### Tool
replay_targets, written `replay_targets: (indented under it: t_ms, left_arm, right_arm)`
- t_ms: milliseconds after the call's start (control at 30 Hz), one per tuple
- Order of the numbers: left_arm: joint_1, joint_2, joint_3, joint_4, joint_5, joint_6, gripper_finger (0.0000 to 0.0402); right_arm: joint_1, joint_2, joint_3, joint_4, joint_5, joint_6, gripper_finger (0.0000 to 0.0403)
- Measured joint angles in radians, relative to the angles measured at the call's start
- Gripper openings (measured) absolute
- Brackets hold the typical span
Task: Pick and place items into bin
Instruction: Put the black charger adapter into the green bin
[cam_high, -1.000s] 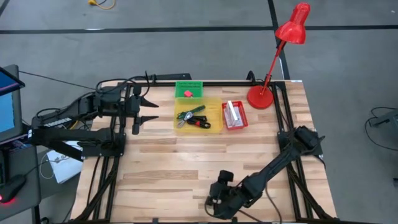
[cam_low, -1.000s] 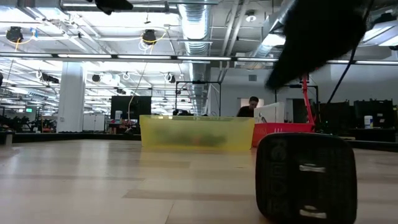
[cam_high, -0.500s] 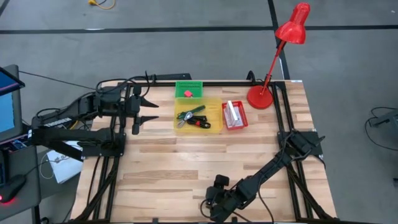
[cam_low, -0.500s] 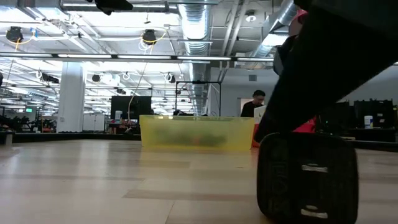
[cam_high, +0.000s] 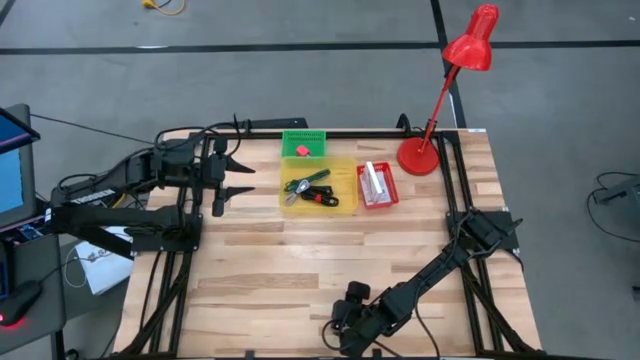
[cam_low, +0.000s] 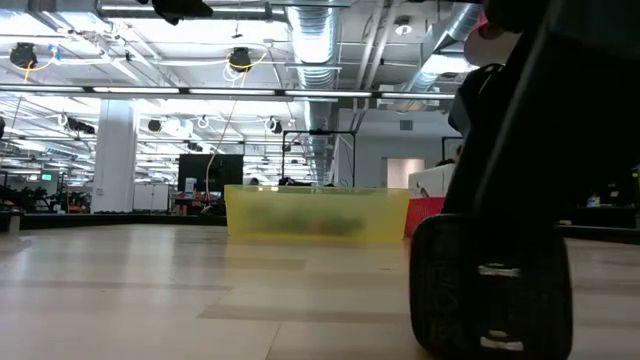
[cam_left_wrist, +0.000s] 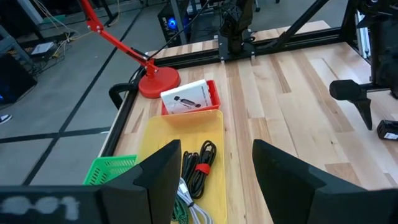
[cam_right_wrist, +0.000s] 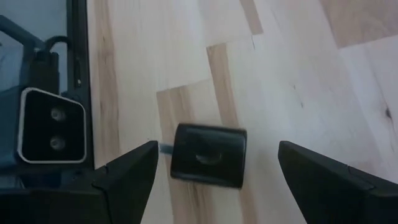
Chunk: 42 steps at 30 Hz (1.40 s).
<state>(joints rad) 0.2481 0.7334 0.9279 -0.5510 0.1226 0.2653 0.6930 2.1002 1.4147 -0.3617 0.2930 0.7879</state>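
A small black box-shaped item (cam_right_wrist: 208, 155) lies flat on the wood close to the table's near edge, and looms large in the low view (cam_low: 490, 285). My right gripper (cam_right_wrist: 217, 144) hangs open just above it, one finger on either side, touching nothing. In the high view my right gripper (cam_high: 345, 322) covers the item. My left gripper (cam_left_wrist: 214, 180) waits open at the far left (cam_high: 232, 176). The yellow bin (cam_high: 345, 170) holds green and white cables and black cables with a red strap (cam_high: 322, 197).
A green basket (cam_high: 303, 135) with a pink piece stands behind the yellow bin. A red bin (cam_high: 378, 203) with a white box sits to its right. A red lamp's base (cam_high: 418, 157) is at the far right corner. A camera block (cam_right_wrist: 50, 124) stands near the item.
My right gripper has sunk toward the table and shifted slightly toward the near edge, coming down over the black item, then held still. Its fingers stay wide apart. The item has not moved.
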Motion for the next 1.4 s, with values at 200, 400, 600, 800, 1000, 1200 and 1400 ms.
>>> replay_targets:
  t_ms: [200,400,600,800,1000,1200,1400]
  left_arm:
    - [0.0,0.0,0.0,0.0,0.0,0.0,0.0188]
    - [0.0,0.0,0.0,0.0,0.0,0.0,0.0188]
    - [0.0,0.0,0.0,0.0,0.0,0.0,0.0188]
    - [0.0,0.0,0.0,0.0,0.0,0.0,0.0188]
    - [0.0,0.0,0.0,0.0,0.001,0.0,0.0188]
    - [0.0,0.0,0.0,0.0,0.001,-0.018,0.0188]
    - [0.0,0.0,0.0,0.0,0.001,-0.028,0.0188]
  right_arm:
    - [0.0,0.0,0.0,-0.019,-0.004,0.0,0.0326]
    - [0.0,0.0,0.0,-0.02,-0.007,0.0,0.0316]
    - [-0.002,0.0,0.0,-0.02,-0.007,-0.001,0.0286]
    - [-0.002,0.0,0.0,-0.02,-0.008,-0.001,0.0247]
    - [-0.002,0.0,0.0,-0.023,-0.008,-0.001,0.0168]
    - [-0.008,-0.001,0.001,-0.023,-0.033,-0.002,0.0155]
    - [-0.011,-0.001,0.001,-0.023,-0.031,-0.002,0.0155]
